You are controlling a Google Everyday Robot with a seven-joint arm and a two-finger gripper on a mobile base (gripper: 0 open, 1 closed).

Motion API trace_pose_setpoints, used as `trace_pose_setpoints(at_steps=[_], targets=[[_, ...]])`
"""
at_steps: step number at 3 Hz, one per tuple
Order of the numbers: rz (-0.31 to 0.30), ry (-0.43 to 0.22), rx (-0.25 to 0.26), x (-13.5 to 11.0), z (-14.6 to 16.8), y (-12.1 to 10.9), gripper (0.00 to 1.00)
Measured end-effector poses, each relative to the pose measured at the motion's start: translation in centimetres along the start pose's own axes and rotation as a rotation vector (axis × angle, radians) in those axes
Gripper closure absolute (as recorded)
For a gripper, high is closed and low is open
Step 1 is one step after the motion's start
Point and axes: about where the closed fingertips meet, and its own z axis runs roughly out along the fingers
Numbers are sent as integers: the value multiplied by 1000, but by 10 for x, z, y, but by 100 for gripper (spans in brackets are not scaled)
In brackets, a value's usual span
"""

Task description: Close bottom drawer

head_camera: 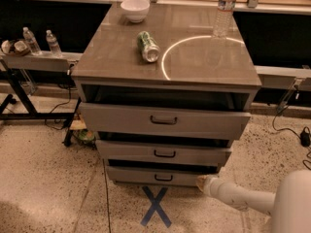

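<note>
The grey wood-grain cabinet (165,62) fills the middle of the view, and all three of its fronts stand proud of the carcass. The widest drawer (116,120) juts out on top and the mid-width drawer (126,151) sits below it. Lowest is the bottom drawer (133,175), just above the speckled floor, partly out with a dark gap over its front.

In from the lower right comes the white arm (245,200). The gripper (206,183) sits low at the right end of that bottom front, touching it or just beside it; which one cannot be made out. Whether the gripper is parted or closed cannot be told either.

No grasp looks necessary here. The front is a stiff, flat panel on runners, likely light with nothing seen inside, so a flat push should send it home. Pressing this far to the right could skew the box and make it bind. A push nearer the small dark handle (164,177) would probably run straighter, though the smooth face could let the contact slide.
</note>
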Motion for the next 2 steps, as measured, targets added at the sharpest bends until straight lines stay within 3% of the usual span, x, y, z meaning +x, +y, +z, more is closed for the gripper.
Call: trace_pose_setpoints(at_steps=[1, 2], targets=[[-37, 124, -33, 46, -41, 3, 100], [-45, 264, -6, 96, -103, -8, 100]])
